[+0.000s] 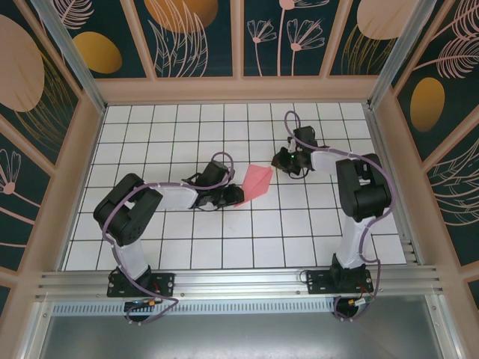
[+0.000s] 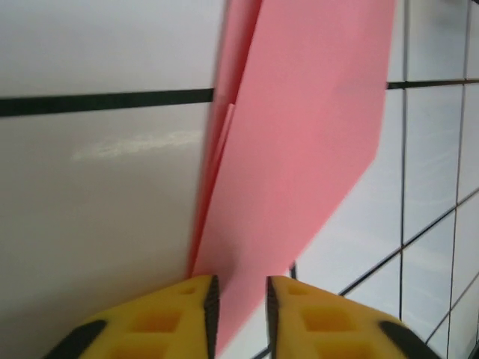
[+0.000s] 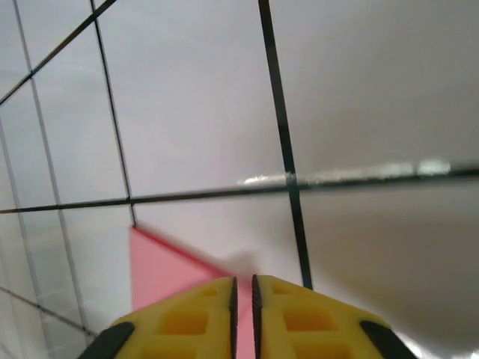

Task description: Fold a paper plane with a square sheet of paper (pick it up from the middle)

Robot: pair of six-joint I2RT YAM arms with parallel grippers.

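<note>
White gridded tabletop (image 1: 150,239) is stretching across a wood-framed enclosure with dark floral panels (image 1: 194,34). Near its middle, the folded salmon-pink paper (image 1: 257,182) is sitting between the two arms. The left gripper (image 1: 238,196) is reaching in at its near-left edge, yellow fingers (image 2: 172,321) standing slightly apart with the paper running loosely between them. The right gripper (image 1: 280,160) is sitting at the far-right corner, jaws almost together over the pink tip; I cannot tell whether they are pinching it.

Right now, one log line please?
paper: folded | left fingers: parted, paper between | right fingers: narrow gap, grip unclear
</note>
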